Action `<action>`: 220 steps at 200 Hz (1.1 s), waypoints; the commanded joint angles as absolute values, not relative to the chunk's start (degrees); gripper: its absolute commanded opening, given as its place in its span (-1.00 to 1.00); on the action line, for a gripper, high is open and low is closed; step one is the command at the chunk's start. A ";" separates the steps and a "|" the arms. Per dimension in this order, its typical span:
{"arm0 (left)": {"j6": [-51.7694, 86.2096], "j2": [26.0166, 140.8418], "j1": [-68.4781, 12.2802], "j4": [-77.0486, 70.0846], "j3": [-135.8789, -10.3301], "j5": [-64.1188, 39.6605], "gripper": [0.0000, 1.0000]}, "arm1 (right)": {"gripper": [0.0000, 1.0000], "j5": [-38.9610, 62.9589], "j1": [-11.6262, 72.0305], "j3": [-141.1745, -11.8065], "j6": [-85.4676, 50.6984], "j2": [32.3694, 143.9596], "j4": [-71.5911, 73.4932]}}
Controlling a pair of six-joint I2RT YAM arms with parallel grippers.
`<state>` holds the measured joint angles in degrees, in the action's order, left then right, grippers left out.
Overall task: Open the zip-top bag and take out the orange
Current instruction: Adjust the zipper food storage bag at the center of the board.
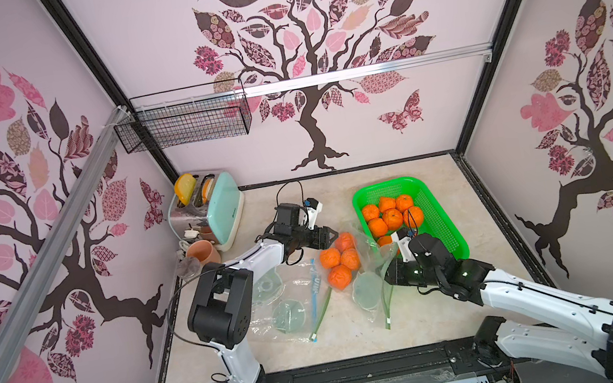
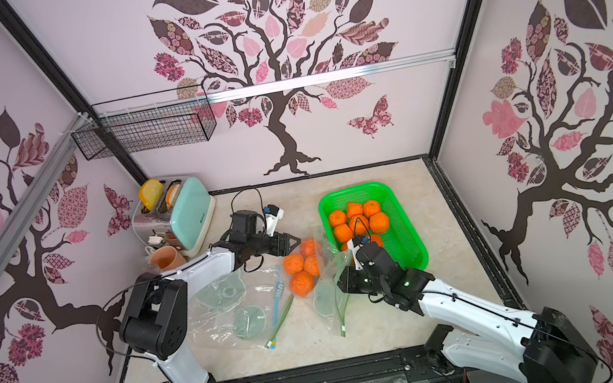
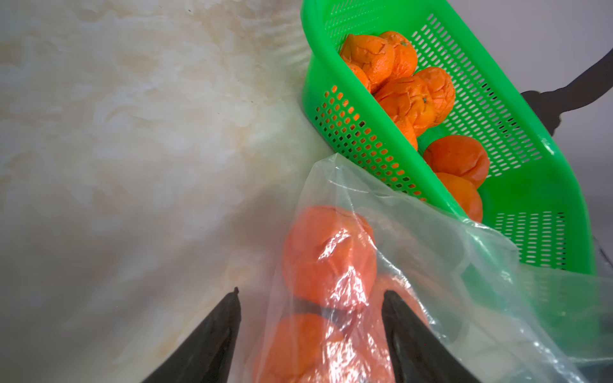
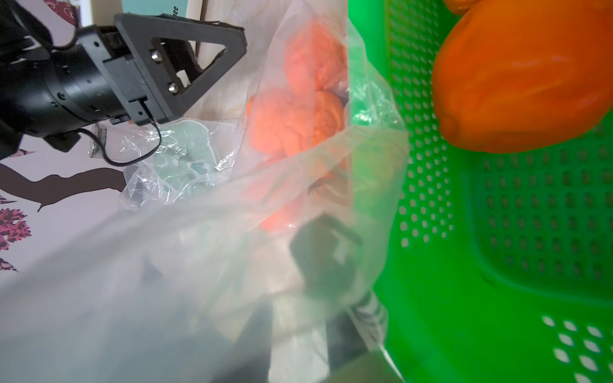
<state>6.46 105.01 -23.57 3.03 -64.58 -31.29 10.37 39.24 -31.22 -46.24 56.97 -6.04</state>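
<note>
Left hand (image 3: 311,291) stands open, its fingers spread about the far bagged oranges (image 1: 338,261) without pinching them. Bag (image 1: 367,289) lies mid-desk (image 1: 363,339), long axis running from this hand toward the front. Zip end lies nearer the right hand (image 4: 326,258), which is veiled by film beside the basket (image 1: 442,220); grip undeterminable.

No text fully legible. Mint toaster (image 1: 224,210), far left: small dark brand mark (image 1: 231,215) on side panel, too small to read in both top views; right wrist view catches only cut-off letters. Blue strip (image 1: 314,282) on flat clear bag (image 1: 269,329), near left: white letters, blurred.
</note>
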 commanded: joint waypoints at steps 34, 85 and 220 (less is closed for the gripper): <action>5.27 107.35 -23.60 2.32 -64.04 -35.96 0.20 | -0.36 10.97 39.02 -31.12 -46.05 57.30 -4.79; 8.19 109.77 -23.61 2.61 -64.45 -38.32 -0.20 | -0.33 11.31 39.02 -31.33 -46.22 57.83 -5.00; 17.13 97.94 -24.24 3.91 -61.44 -31.87 -1.00 | -0.35 13.48 39.02 -31.03 -47.00 56.64 -2.65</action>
<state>13.37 103.77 -23.75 3.38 -61.84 -35.16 12.34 39.24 -31.00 -46.76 56.95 -4.23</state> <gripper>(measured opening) 0.043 0.333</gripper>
